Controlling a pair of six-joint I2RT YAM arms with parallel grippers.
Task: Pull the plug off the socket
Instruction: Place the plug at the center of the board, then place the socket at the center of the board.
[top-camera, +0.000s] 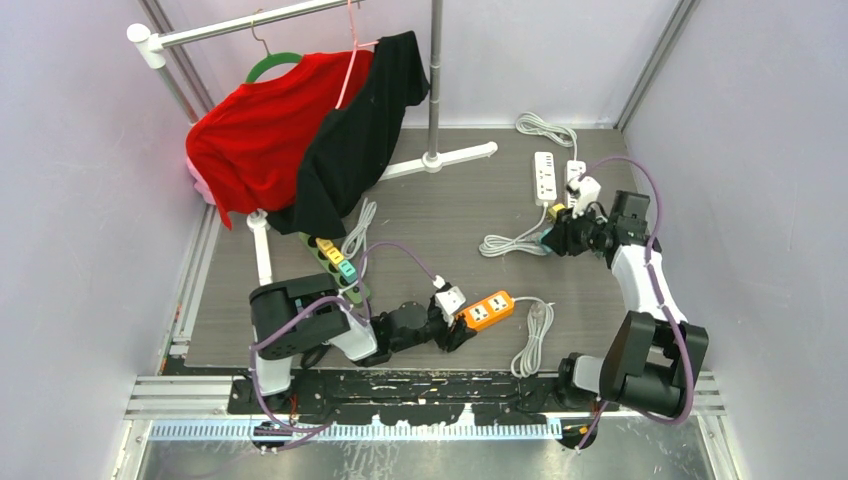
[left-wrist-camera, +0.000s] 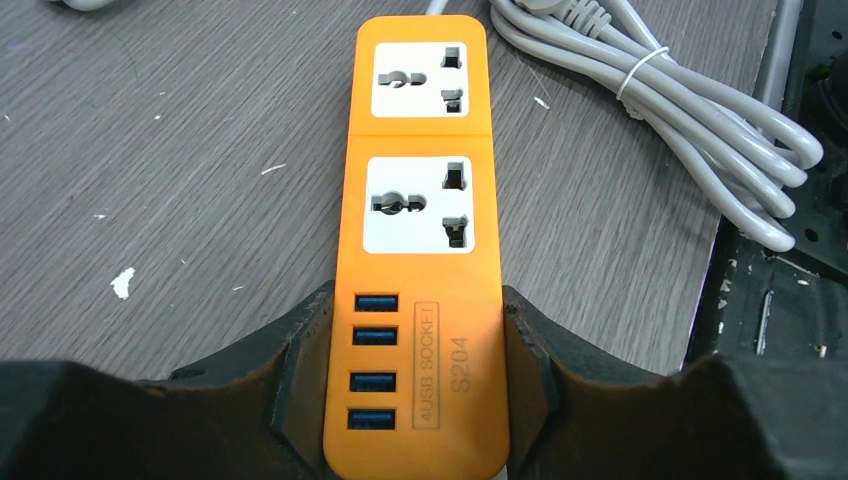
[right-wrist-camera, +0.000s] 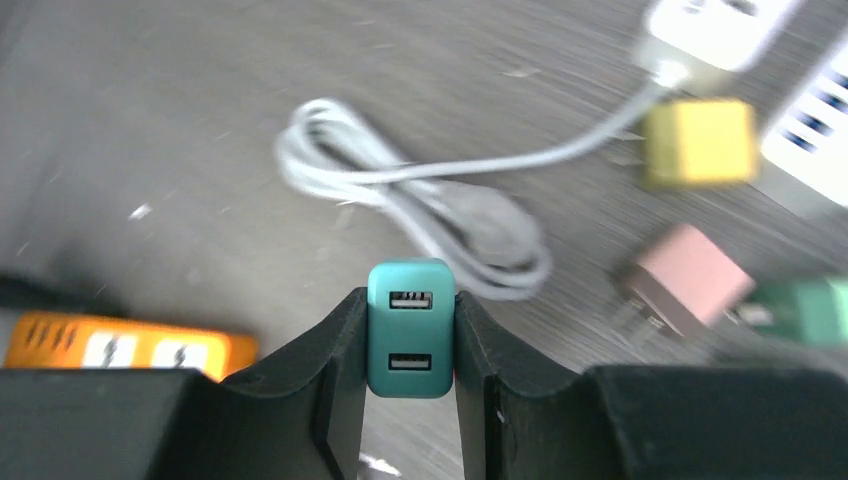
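The teal plug (right-wrist-camera: 410, 340) is clenched between the fingers of the right gripper (right-wrist-camera: 408, 310), its two USB ports facing the wrist and well apart from the orange socket strip (left-wrist-camera: 420, 200). The left gripper (left-wrist-camera: 420, 385) grasps that strip at its USB end, with both outlets ahead of the fingertips. A coiled grey cable (right-wrist-camera: 440, 210) lies on the table ahead of the right gripper.

Light in the top view is bright, even and diffuse, from overhead; shadows on the table (top-camera: 450, 200) are soft and faint. The left wrist view is crisp across the orange power strip (left-wrist-camera: 420, 260) and the wood grain; the right wrist view has only the teal plug (right-wrist-camera: 410, 340) sharp, everything behind it smeared and out of focus.
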